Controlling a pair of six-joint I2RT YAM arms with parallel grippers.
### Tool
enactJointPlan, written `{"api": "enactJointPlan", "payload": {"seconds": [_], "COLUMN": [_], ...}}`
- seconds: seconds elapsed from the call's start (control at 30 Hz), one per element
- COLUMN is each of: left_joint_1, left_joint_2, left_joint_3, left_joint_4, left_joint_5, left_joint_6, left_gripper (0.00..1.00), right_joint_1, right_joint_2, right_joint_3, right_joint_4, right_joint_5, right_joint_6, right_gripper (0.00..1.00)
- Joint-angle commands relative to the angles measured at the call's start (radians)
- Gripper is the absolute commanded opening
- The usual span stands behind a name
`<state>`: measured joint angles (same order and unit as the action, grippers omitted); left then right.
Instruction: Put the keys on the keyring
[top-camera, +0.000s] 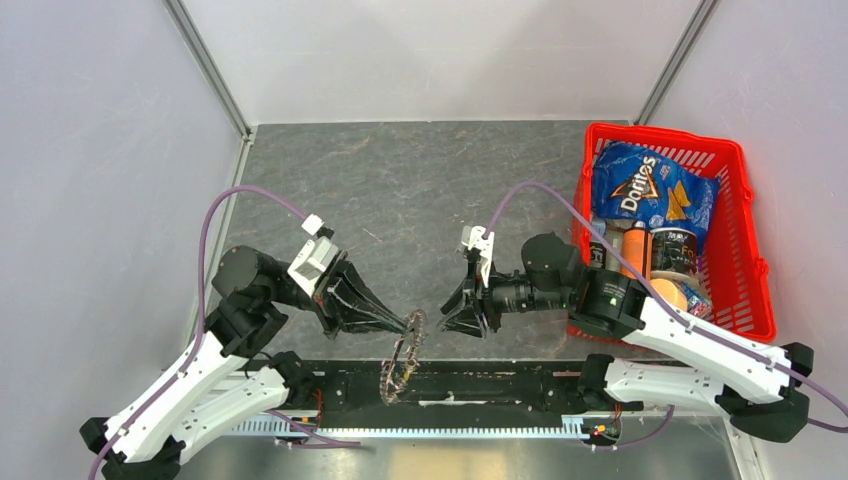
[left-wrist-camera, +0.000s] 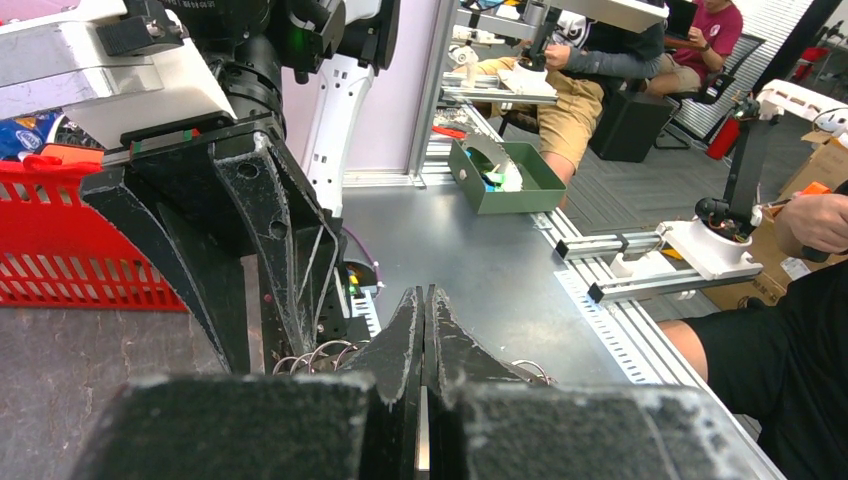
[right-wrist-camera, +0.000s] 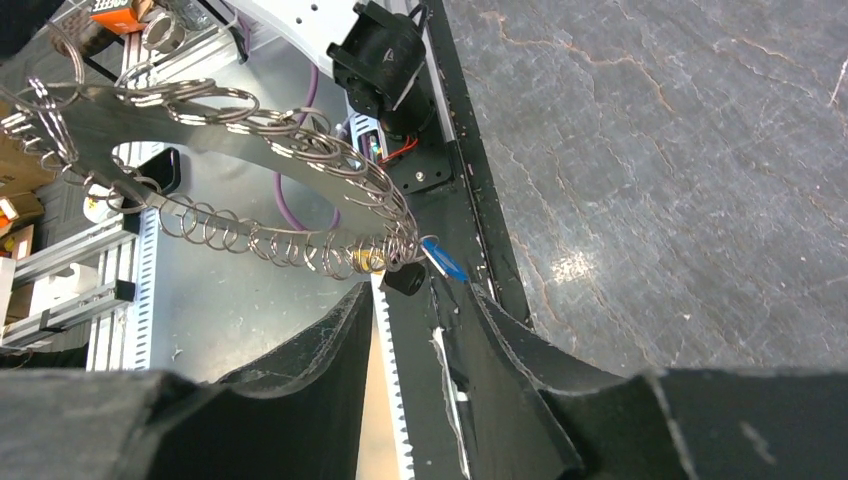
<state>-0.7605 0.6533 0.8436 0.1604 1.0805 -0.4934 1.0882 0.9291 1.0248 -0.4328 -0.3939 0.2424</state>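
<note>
The left claw clenches the keyring by its top edge, upright over the rail at the counter front. The right claw, jaws parted and empty, faces it. A black-headed key sits at the ring's rim, its attachment unclear. Far right, a red basket holds snacks.

We're in a robotics lab, not a home or shop; our table is boxed in by white panels on aluminium posts; two robot arms are bolted along a slotted rail at the near edge; off to the near right there's a metal bench, another arm stand on extrusion, a green parts bin; farther off, seated people at workstations.
</note>
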Motion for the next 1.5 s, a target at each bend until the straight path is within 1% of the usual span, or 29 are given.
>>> {"api": "enactJointPlan", "payload": {"seconds": [0.0, 0.5, 1.0, 1.47], "left_joint_1": [0.004, 0.003, 0.003, 0.004], "left_joint_2": [-0.013, -0.023, -0.023, -0.025], "left_joint_3": [0.014, 0.012, 0.012, 0.011], "left_joint_4": [0.062, 0.054, 0.051, 0.048], "left_joint_5": [0.001, 0.006, 0.012, 0.013], "left_joint_6": [-0.031, -0.020, -0.015, -0.012], "left_gripper": [0.02, 0.02, 0.02, 0.02], "right_joint_1": [0.011, 0.039, 0.050, 0.052], "right_joint_2": [0.030, 0.119, 0.145, 0.146], "right_joint_3": [0.003, 0.054, 0.074, 0.084], "right_joint_4": [0.080, 0.110, 0.132, 0.157], "right_joint_5": [-0.024, -0.028, -0.033, -0.019], "right_joint_6": [-0.019, -0.064, -0.100, -0.132], "right_gripper": [0.46, 0.46, 0.46, 0.43]}}
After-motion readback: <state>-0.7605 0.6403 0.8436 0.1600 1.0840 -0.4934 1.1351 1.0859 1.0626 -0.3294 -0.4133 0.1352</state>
